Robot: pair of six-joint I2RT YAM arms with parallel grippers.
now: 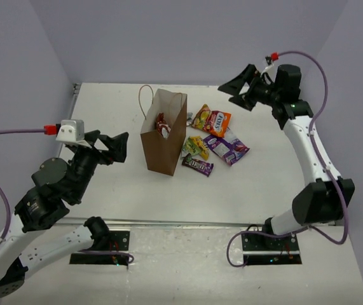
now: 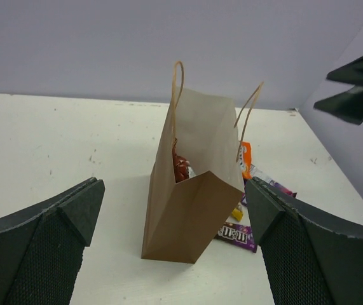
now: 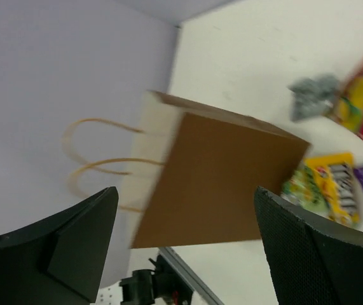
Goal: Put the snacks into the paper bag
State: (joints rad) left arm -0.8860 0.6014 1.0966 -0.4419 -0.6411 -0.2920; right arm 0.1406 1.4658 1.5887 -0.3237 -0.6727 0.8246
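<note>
Paper bag [image 1: 163, 149]: upright on tabletop [image 1: 264, 178], red-orange chip bag [image 1: 161, 124] inside
Loose packets [image 1: 211, 120]: on tabletop just right of it
Left jaws: spread, empty
Right jaws: spread, empty

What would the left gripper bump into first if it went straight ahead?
Most likely the paper bag: it stands upright straight ahead, between the left gripper's open fingers in the wrist view. How far off is hard to tell.

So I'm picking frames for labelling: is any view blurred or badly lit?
Right wrist view: blurred, the paper bag and snacks soft-edged. Left wrist view: sharp, evenly lit. Top view: crisp, soft shadows, no glare.
</note>
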